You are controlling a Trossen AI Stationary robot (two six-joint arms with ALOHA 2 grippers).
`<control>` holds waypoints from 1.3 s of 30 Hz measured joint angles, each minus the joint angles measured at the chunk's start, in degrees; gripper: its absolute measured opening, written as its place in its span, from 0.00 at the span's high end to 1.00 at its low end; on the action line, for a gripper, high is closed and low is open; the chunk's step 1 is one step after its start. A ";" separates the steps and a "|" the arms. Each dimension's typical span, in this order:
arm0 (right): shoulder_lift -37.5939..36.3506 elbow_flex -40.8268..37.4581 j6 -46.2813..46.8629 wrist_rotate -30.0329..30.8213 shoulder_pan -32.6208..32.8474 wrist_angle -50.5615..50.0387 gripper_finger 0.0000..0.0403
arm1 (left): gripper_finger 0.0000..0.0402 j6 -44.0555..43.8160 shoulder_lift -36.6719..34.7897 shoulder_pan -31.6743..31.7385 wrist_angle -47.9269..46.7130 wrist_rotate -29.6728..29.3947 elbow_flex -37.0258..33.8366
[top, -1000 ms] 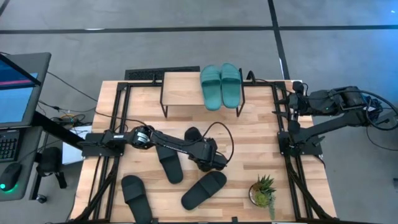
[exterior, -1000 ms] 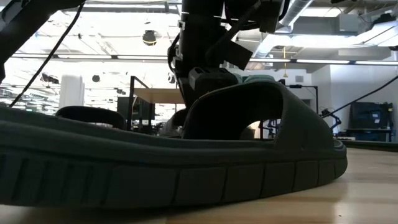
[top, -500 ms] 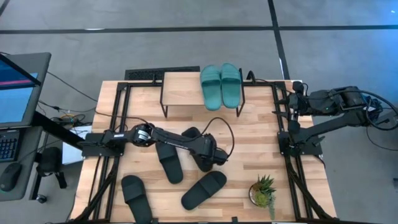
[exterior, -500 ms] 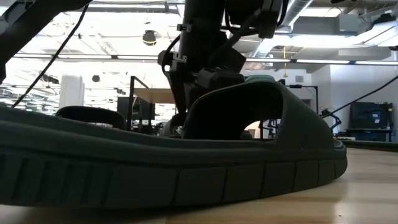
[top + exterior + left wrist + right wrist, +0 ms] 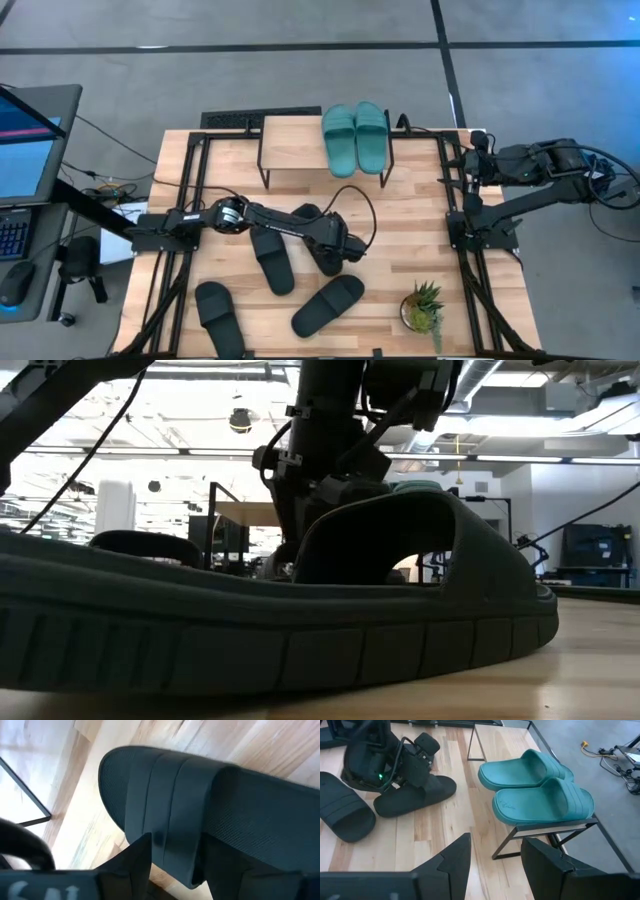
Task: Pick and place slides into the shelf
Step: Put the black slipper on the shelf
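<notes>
Left end effector spread, angled down over black slide, arm outstretched

Half the shelf top is left bare (teal slides fill the rest); black slides crowd the table's centre

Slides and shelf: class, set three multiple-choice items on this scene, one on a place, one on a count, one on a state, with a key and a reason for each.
1. Where do the teal slides sit?
A. on the shelf
B. by the plant
C. on the floor

2. How many black slides lie on the table?
A. two
B. four
C. six

3. How do the right gripper's fingers stand?
A. shut on a slide
B. open, empty
C. shut, empty

Key: 1 A, the pair rests on the shelf's board. 2 B, the high view shows four dark slides. 3 B, its wrist view shows a gap between the fingers with nothing in it.
</notes>
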 joint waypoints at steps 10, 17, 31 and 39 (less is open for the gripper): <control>-0.02 0.00 0.00 0.01 0.00 0.02 0.60 | 0.70 -0.08 -0.20 -1.36 0.49 -1.72 -5.31; -0.02 0.00 -0.03 0.01 0.00 0.06 0.60 | 0.78 0.18 -0.15 -1.60 0.00 -2.25 -5.34; -0.02 0.00 0.35 0.01 0.00 0.24 0.60 | 0.99 3.11 -5.07 -2.65 0.04 -11.49 -5.40; -0.02 0.00 0.35 0.01 0.00 0.18 0.60 | 1.00 4.56 -11.18 -3.86 -0.02 -15.86 -5.38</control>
